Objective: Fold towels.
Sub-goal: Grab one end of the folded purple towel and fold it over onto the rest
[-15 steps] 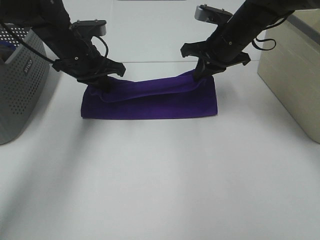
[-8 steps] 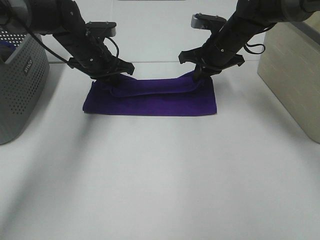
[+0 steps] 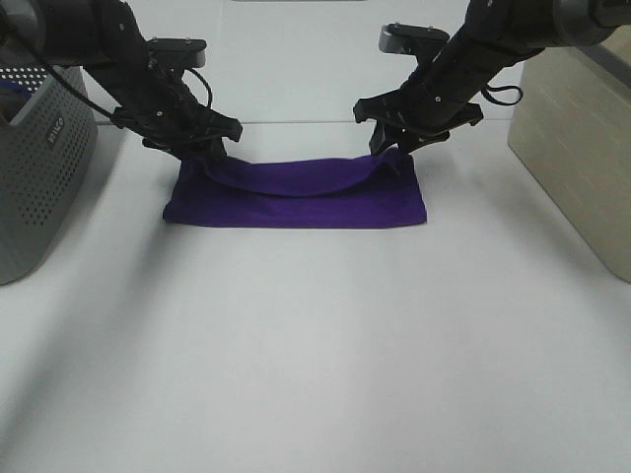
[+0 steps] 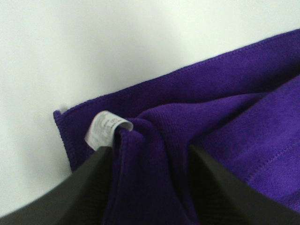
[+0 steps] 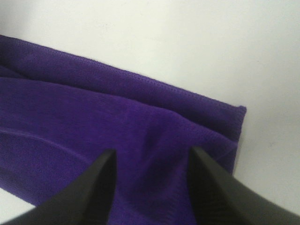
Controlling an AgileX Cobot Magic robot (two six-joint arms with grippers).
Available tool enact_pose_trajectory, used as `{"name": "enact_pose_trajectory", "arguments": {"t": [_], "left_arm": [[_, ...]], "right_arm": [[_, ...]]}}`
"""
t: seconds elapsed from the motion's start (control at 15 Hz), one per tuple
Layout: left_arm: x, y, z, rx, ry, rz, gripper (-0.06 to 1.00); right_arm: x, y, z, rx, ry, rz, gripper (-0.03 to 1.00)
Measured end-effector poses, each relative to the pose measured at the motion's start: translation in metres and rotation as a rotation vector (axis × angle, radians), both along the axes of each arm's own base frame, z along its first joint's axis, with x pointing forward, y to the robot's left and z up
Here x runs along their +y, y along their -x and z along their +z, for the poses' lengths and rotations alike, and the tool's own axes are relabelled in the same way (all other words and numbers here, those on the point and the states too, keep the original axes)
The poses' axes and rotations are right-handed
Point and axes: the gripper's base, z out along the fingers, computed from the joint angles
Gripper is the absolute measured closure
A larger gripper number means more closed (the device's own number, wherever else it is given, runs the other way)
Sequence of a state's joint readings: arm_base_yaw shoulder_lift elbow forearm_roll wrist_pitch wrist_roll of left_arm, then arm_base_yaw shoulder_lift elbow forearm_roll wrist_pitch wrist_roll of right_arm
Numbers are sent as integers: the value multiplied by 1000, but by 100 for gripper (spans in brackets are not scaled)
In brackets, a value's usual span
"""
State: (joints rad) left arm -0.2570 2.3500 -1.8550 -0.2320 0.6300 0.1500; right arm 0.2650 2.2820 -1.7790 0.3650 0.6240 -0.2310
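Observation:
The deep purple towel [image 3: 296,202] lies folded in half on the white table [image 3: 315,355], long side across the view. Its upper layer sags in a curve between my two grippers. My left gripper [image 3: 211,155] is shut on the towel's far left corner, and the left wrist view shows cloth [image 4: 154,154] bunched between the fingers [image 4: 89,187] next to the small white care tag [image 4: 105,127]. My right gripper [image 3: 390,150] is shut on the far right corner, and the right wrist view shows cloth [image 5: 140,140] running between its fingers [image 5: 211,187].
A grey perforated basket [image 3: 39,168] stands at the left edge. A beige box [image 3: 582,138] stands at the right edge. White table stretches in front of the towel.
Both grippers carried the upper layer's corners toward the far edge. The layer now sags lower and dips toward the towel's near side.

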Motion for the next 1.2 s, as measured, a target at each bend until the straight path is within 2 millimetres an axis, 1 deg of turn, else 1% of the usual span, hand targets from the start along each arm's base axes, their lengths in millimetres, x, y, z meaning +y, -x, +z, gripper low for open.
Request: {"name": "enact_pose_trajectory", "arguments": {"t": [0.07, 0.13, 0.2, 0.33, 0.53, 0.6, 0.67, 0.73, 0.8, 0.87, 0.93, 1.0, 1.07, 1.13, 1.2], "left_arm": [[0, 0, 0, 3, 0, -1, 33], [0, 1, 0, 19, -4, -5, 28], [1, 3, -1, 37, -20, -15, 26], [3, 8, -3, 92, -59, -40, 24], [3, 9, 9, 146, -81, -66, 24], [4, 8, 16, 161, -83, -70, 24], [7, 7, 21, 175, -80, -68, 24], [14, 6, 23, 195, -62, -52, 24], [28, 5, 23, 224, -34, -20, 24], [48, 2, 22, 259, 29, 12, 24], [58, -1, 19, 272, 75, 20, 24], [65, -2, 12, 296, 125, 21, 24], [66, -3, 5, 312, 151, 0, 24], [66, -3, 5, 312, 151, 0, 24], [66, -3, 0, 307, 144, -22, 24]], "right_arm": [[-1, 0, 0, 2, 3, -7, 44], [-1, 0, -1, 5, 13, -12, 41], [-2, 1, -1, 11, 26, -11, 40], [-4, 3, -3, 38, 51, -8, 39], [-5, 9, -4, 106, 75, 15, 39], [-6, 13, 1, 129, 81, 26, 39], [-6, 18, 10, 151, 82, 38, 39], [-7, 23, 20, 176, 86, 51, 39], [-8, 28, 29, 208, 90, 59, 39], [-9, 33, 38, 229, 97, 61, 39], [-10, 35, 43, 233, 100, 61, 39], [-10, 36, 45, 235, 104, 64, 39], [-11, 37, 48, 237, 103, 65, 39], [-11, 37, 48, 237, 103, 65, 39], [-11, 37, 48, 237, 103, 66, 39]]}}
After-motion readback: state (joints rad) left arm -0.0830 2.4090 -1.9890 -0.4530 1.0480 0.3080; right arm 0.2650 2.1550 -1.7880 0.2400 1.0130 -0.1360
